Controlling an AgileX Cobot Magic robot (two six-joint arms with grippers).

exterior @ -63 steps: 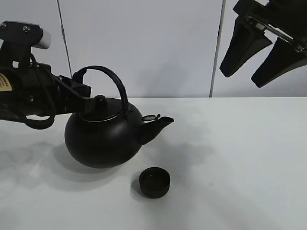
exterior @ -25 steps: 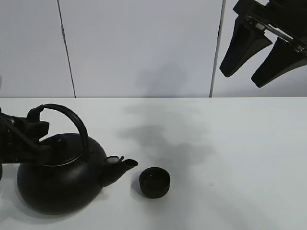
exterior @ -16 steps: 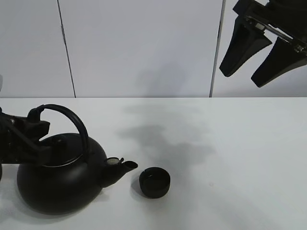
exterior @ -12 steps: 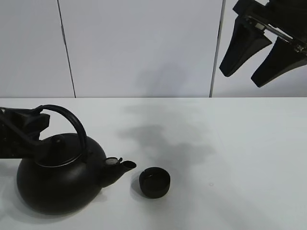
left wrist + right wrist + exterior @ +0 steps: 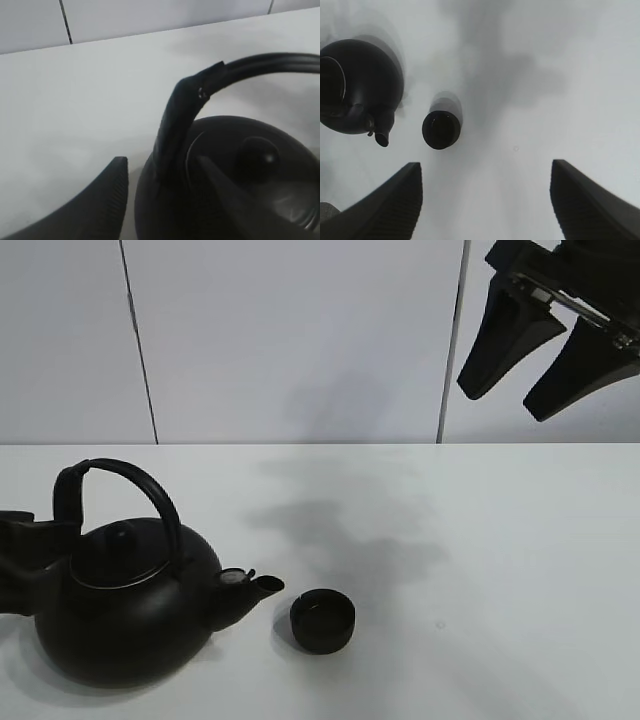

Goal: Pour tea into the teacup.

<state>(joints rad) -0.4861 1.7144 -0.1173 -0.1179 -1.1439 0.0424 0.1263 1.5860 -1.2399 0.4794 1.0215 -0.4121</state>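
While the kettle (image 5: 125, 615) sits upright on the white counter (image 5: 480, 570) with its short spout aimed at the teacup (image 5: 322, 621) just beside it, the step in hand looks like letting go cleanly and backing away. The left pincer (image 5: 165, 197) is spread — one ribbed finger shows apart from the handle (image 5: 182, 120) on one side, the other lies over the kettle's shoulder, and neither visibly clamps it. To do this well, I would draw that pincer straight back along the line of the handle, so neither finger catches the arch and tips the pot toward the cup. The right pincer (image 5: 485, 200) hangs high and wide apart, holding nothing, well clear of both things. The counter is smooth, matte and pale, with soft shadows across it. The kettle is a large round matte black body, likely heavy and stable on its base, with a knobbed lid (image 5: 257, 152) and a tall arched handle that thickens to a flattened strap where it joins. The teacup is small, squat, handleless and matte black — light enough, I judge, to slide at a slight knock; whether it holds tea I cannot tell.
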